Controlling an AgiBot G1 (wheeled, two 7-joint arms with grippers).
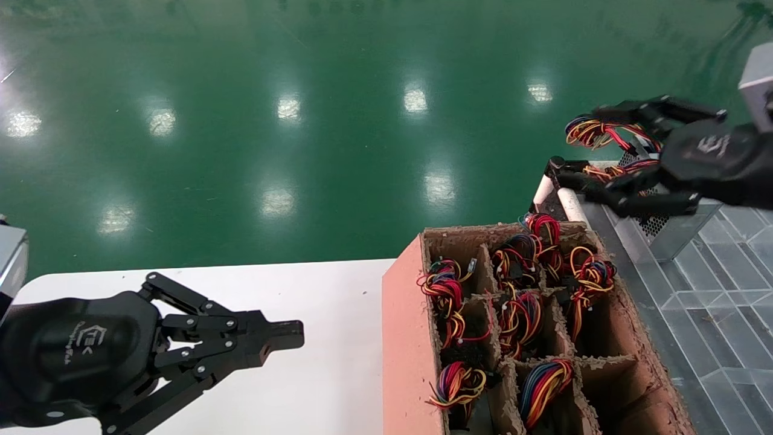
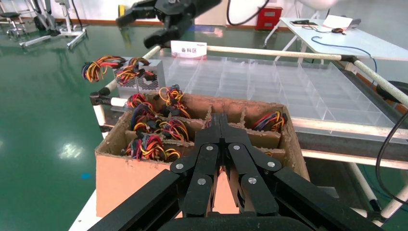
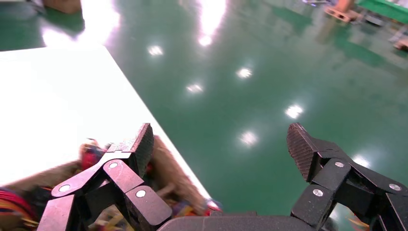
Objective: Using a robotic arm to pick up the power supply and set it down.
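Observation:
The power supply (image 1: 685, 232), a small grey perforated metal box, stands on the far left corner of the clear tray rack (image 1: 724, 290). Its red, orange and yellow wire bundle (image 1: 592, 132) sticks out past the rack's edge. My right gripper (image 1: 598, 151) hovers open just above the power supply, apart from it. In the right wrist view, nothing sits between the pads of the right gripper (image 3: 221, 144), only green floor. The left wrist view shows the power supply (image 2: 151, 79) with the right gripper (image 2: 161, 21) above it. My left gripper (image 1: 296, 335) is shut and empty over the white table (image 1: 338, 290).
A divided cardboard box (image 1: 404, 314) beside the rack holds several more units with coloured wire loops; the left gripper (image 2: 220, 120) points at the cardboard box (image 2: 120, 178). White pipes with a black clamp (image 1: 558, 169) frame the rack. Green floor lies beyond.

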